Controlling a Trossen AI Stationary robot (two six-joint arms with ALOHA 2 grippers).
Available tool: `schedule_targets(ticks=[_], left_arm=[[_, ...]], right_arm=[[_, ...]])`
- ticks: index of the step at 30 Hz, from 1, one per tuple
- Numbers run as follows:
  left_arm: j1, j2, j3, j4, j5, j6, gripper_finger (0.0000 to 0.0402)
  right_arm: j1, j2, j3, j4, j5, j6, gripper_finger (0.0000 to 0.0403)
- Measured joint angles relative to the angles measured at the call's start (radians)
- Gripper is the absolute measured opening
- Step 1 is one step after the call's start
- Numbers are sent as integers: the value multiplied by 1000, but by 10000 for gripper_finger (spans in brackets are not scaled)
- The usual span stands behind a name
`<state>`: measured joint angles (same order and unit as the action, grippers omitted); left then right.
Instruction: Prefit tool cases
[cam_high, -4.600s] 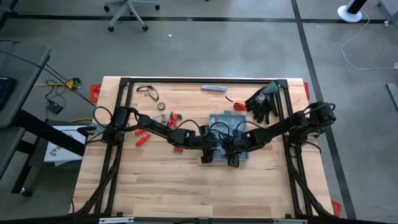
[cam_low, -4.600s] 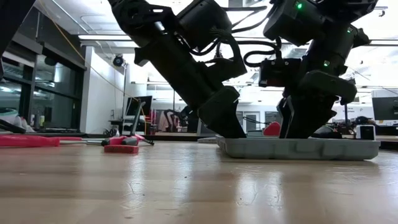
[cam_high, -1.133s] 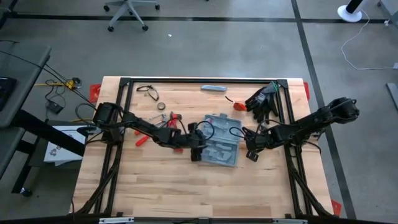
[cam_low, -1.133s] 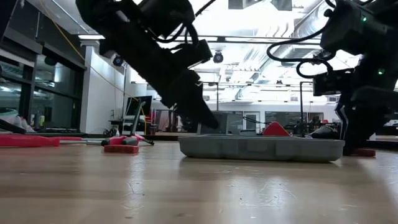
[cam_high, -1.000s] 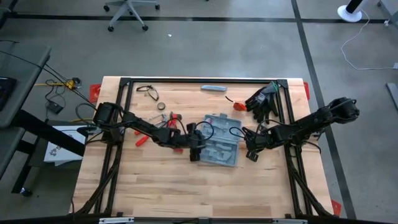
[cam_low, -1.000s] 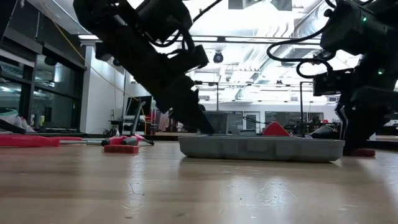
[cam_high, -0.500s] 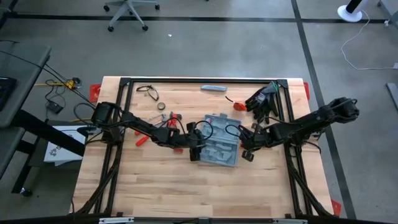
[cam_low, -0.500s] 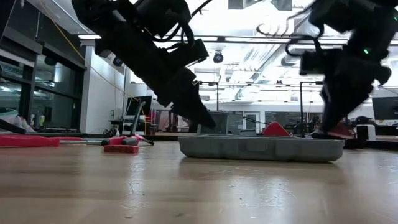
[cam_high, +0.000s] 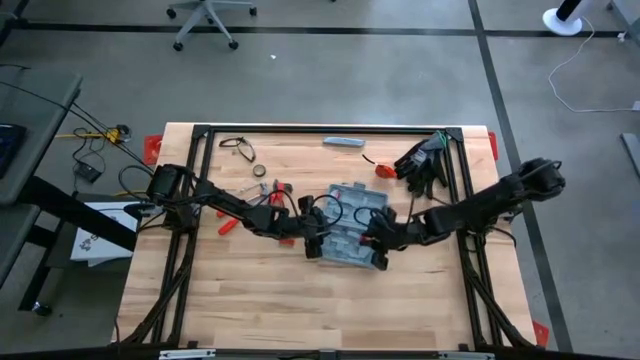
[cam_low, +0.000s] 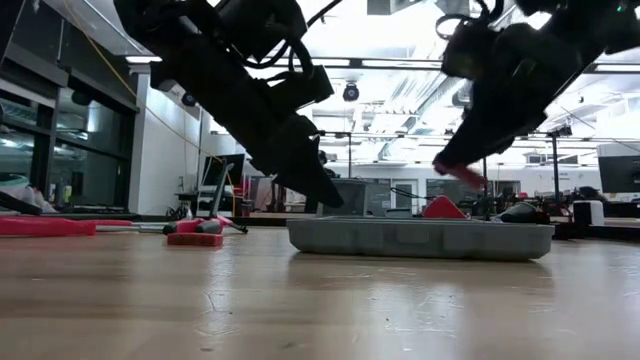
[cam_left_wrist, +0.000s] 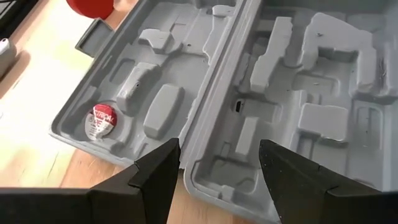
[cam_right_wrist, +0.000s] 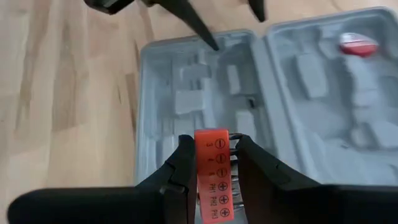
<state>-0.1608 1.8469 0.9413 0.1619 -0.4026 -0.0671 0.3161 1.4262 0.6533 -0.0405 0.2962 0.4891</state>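
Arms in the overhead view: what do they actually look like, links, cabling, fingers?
Both arms are dark, nearly black, built of jointed segments, with black cables looping loosely along them near the wrists. Each ends in a two-finger hand, the left hand and the right hand, with long tapered dark fingers. Small green indicator lights showed on the right arm in the low view a moment ago.
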Motion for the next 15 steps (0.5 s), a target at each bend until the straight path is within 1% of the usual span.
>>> schedule_targets(ticks=[6,11,15], left_arm=[[0,0,0,0,0,0,213],[0,0,0,0,0,-1,213],[0,0,0,1,0,-1,213]], right_arm=[[0,122,0,168,-18,-20,74],[0,153,0,213,-18,-25,74],[0,179,0,292,-18,-43,74]])
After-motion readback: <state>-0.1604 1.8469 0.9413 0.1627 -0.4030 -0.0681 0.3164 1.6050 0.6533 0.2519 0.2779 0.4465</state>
